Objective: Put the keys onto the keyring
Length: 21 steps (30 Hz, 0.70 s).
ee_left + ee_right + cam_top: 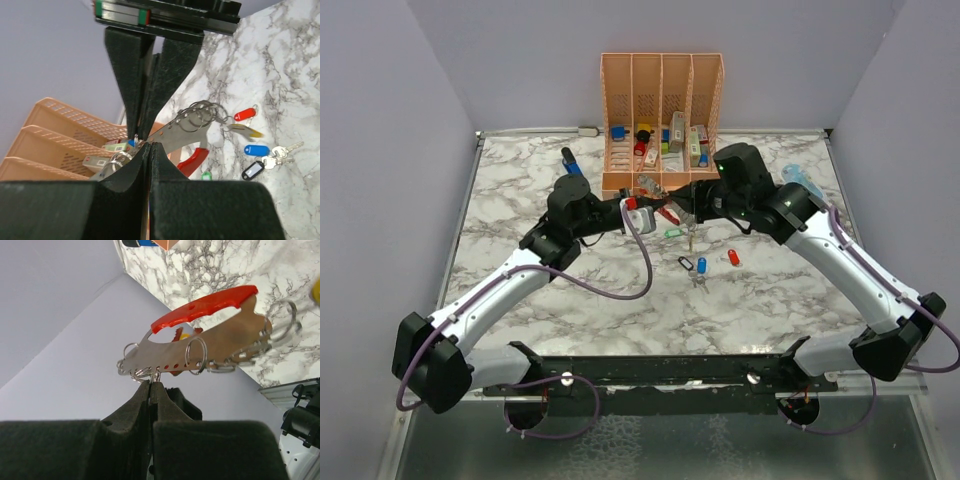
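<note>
The keyring (661, 209) is a flat metal plate with a red curved edge and several split rings. It hangs in the air between both grippers. My left gripper (148, 143) is shut on the edge of the plate (172, 134). My right gripper (153, 382) is shut on a small split ring at the plate's lower edge (210, 337). A yellow-tagged key (244, 130) dangles from the rings. On the table below lie a red key (733, 257), a blue key (701, 266), a black key (685, 263) and a green one (672, 232).
A peach slotted organizer (661, 105) with small coloured items stands just behind the grippers. A blue pen-like tool (570, 160) lies at the back left. A pale blue object (796, 175) sits at the back right. Walls close in the table on three sides.
</note>
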Tool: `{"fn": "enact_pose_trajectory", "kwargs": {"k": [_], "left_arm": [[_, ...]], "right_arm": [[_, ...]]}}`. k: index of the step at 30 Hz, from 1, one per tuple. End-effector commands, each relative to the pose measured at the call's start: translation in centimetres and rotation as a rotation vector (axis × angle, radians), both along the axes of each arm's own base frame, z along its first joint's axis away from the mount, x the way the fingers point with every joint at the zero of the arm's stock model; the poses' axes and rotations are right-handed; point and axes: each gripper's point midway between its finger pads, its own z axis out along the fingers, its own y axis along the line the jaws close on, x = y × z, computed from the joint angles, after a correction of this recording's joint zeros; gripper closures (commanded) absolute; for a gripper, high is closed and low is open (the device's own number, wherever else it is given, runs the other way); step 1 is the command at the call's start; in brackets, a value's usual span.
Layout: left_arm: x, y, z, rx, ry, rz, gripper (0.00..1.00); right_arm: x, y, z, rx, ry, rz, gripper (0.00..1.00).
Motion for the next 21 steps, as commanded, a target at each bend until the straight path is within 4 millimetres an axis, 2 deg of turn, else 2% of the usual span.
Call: {"fn": "enact_pose_trajectory", "kwargs": {"k": [1, 6, 12, 17, 21], "left_arm": [[0.1, 1.6, 1.5, -0.016, -0.054, 0.082, 0.99], [0.0, 2.0, 0.4, -0.006, -0.028, 0.099, 0.94], [-1.4, 1.1, -0.6, -0.006, 0.016, 0.01, 0.85], [-0.2, 1.1, -2.0, 0.014, 0.026, 0.052, 0.78], [0.6, 1.3, -2.3, 0.01, 0.015, 0.093, 0.71]], "right_arm": [[0.0, -1.2, 1.9, 0.029, -0.049, -0.053, 0.99], [0.0, -1.0, 1.2, 0.019, -0.039, -0.043, 0.99], [0.3, -0.1, 0.9, 0.021, -0.035, -0.013, 0.99], [0.2, -0.2, 1.2, 0.024, -0.046, -0.011, 0.99], [0.2, -0.5, 1.5, 0.021, -0.058, -0.019, 0.99]]}}
